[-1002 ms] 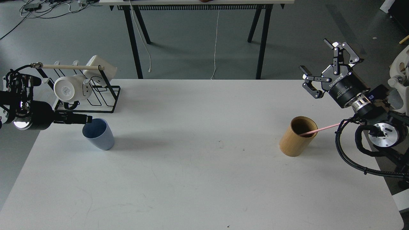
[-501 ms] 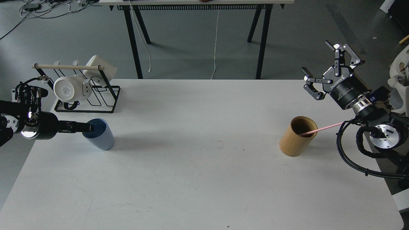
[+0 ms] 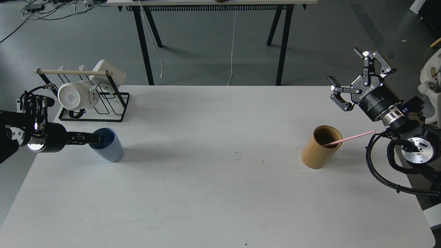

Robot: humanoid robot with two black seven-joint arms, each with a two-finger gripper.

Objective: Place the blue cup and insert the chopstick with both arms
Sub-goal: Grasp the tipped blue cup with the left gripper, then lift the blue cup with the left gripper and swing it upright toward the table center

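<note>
The broad white table carried everything. At its nine o'clock edge, the black wire mug rack stood behind the small pale-blue plastic cup, upright. The left gripper reached steeply down to the cup's rim; whether it gripped could not be told. At three o'clock the right gripper hung spread wide, empty, above the tan wooden cylinder holding the thin pink chopstick. The cup grasp seemed in hand; next, closing firmly on the rim.
</note>
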